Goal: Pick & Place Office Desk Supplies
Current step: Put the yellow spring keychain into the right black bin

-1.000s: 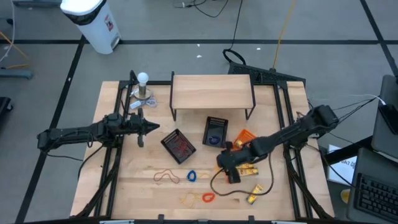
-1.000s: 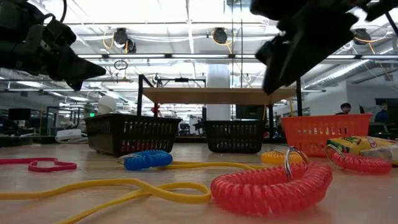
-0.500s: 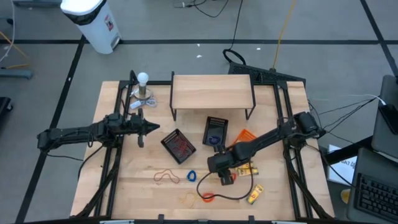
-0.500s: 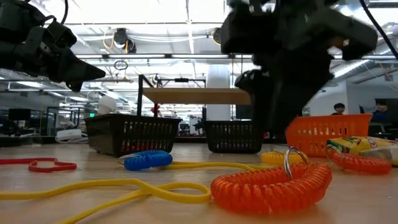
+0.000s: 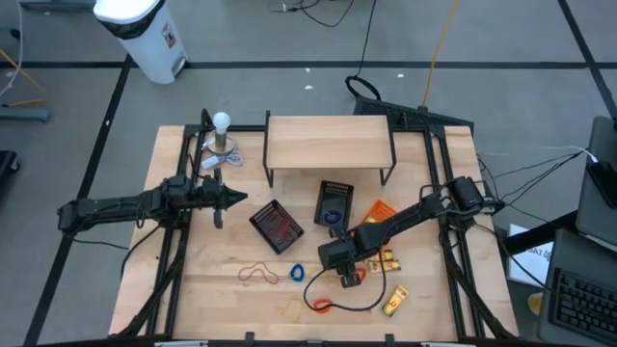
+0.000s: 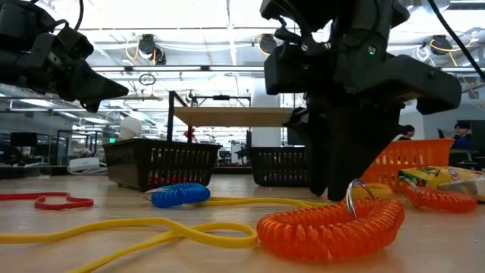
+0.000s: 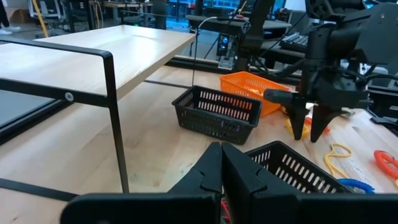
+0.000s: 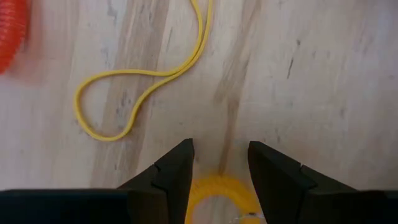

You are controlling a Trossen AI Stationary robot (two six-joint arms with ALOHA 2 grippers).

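Note:
A yellow coil [image 8: 217, 186] lies on the table between the fingers of my right gripper [image 8: 221, 149], which points steeply down and stands open over it [image 5: 347, 278]. Near it lie an orange coil with a metal ring [image 6: 330, 227], a blue coil [image 6: 179, 195], a red band [image 5: 257, 274], a long yellow band [image 8: 143, 81] and yellow packets [image 5: 395, 301]. My left gripper [image 5: 241, 200] waits shut, held level above the table's left side. My right gripper comes at the yellow coil from above, with one finger [image 8: 171, 168] on each side of it. The coil lies flat on the table. Whether the fingers touch it, I cannot tell.
Two black mesh trays [image 5: 277, 225] [image 5: 335, 203] and an orange tray [image 5: 378, 212] stand in the middle. A wooden shelf on black legs [image 5: 328, 143] stands at the back, and a white ball on a stand [image 5: 223, 130] at the far left.
My right gripper has come down toward the table and a little toward its left edge, tipping to point more steeply down. It now stands low over the yellow coil, just behind the orange coil in the low view.

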